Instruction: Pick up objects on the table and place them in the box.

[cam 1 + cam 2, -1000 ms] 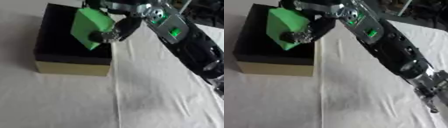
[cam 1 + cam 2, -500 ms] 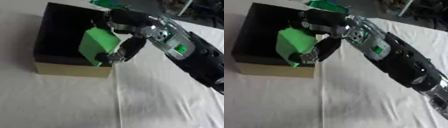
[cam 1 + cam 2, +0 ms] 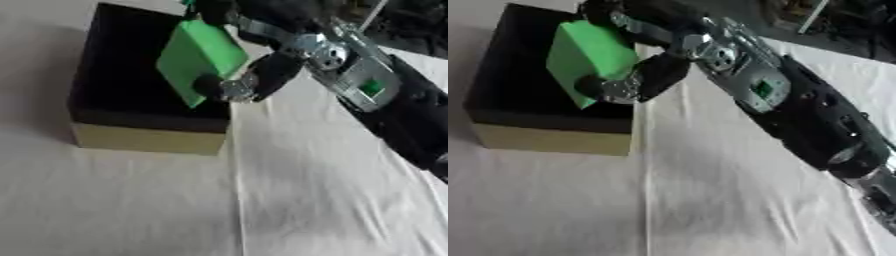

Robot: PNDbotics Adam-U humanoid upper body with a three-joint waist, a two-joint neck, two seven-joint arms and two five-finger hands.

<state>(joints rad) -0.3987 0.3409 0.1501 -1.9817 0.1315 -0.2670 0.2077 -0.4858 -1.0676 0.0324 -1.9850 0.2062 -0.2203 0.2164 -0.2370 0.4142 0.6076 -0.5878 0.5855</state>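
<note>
Left eye view: our right hand (image 3: 254, 80) grips the green block (image 3: 197, 57), fingers curled, tilted over the box (image 3: 140, 137) for dropping.

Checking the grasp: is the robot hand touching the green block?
Touching. In the left eye view the right robot hand has its thumb pressed on the green block, which it holds over the box.

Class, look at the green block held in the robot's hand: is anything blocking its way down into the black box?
Nothing visible does. The right hand holds the green block tilted over the open box, whose dark interior below shows no other object.
</note>
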